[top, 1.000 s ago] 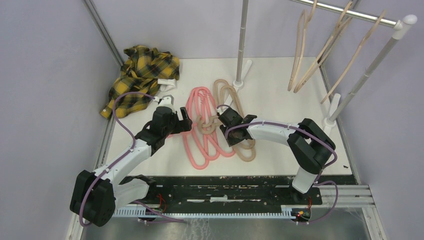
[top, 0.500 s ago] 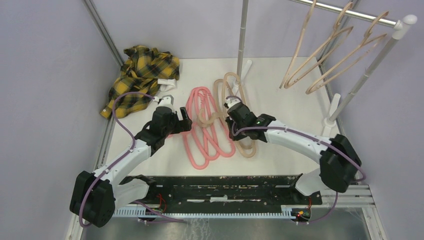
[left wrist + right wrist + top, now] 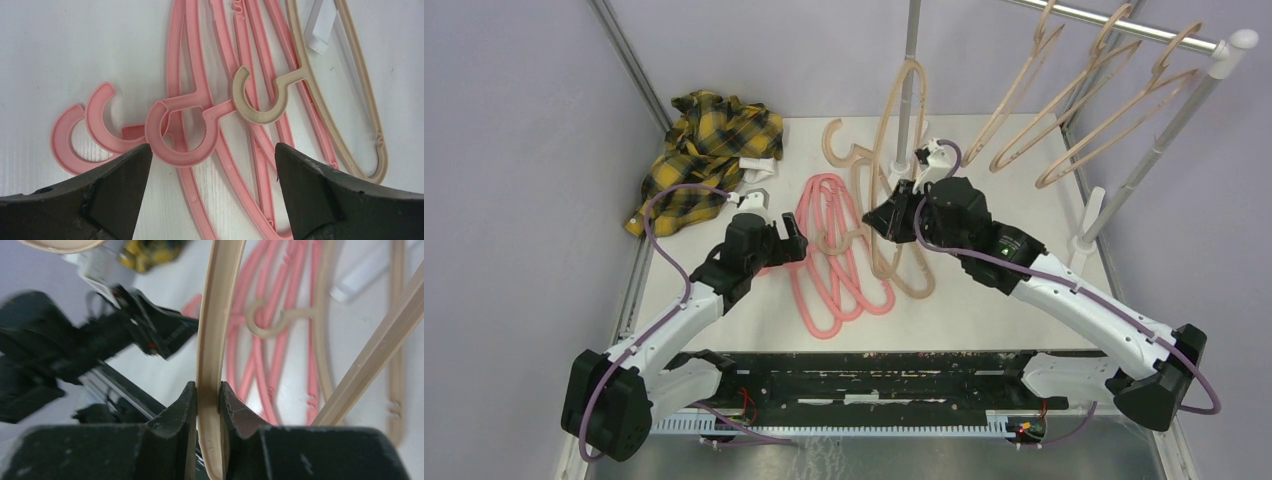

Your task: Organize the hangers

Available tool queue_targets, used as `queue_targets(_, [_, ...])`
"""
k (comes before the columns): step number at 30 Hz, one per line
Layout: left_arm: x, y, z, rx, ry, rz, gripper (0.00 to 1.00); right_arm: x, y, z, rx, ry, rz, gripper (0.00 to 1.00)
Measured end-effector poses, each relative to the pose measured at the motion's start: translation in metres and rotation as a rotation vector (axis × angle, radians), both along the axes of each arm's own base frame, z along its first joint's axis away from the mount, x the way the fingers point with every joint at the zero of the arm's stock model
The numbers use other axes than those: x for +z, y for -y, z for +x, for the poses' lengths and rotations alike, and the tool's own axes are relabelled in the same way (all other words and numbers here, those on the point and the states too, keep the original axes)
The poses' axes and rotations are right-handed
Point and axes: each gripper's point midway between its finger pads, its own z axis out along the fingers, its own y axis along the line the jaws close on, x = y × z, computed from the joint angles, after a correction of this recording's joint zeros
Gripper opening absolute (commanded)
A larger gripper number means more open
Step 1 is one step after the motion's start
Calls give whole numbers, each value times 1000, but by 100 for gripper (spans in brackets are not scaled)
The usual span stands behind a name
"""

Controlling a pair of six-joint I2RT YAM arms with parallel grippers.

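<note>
— While the right pincer (image 3: 206, 392) pinches a beige hanger (image 3: 216, 315) up by the pole (image 3: 911, 60), where's the left pincer (image 3: 211, 150)?
— Spread wide, over pink hangers (image 3: 181, 60) lying on the worktop (image 3: 60, 50).

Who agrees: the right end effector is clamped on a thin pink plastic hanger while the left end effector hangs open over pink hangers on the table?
Wrong colour: the right wrist view shows the right end effector clamped on a thin beige plastic hanger, not pink. The left end effector does hang open over pink hangers on the table.
</note>
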Motion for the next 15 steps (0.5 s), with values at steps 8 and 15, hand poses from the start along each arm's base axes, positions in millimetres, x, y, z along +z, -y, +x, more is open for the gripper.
queue_targets(8, [9,0,-1,-1,26,-12,99,106,-22,17,-38,149,255,6])
queue_targets(15, [21,-1,-3,0,63,-28,99,132,-10,41,-184,218,310,6])
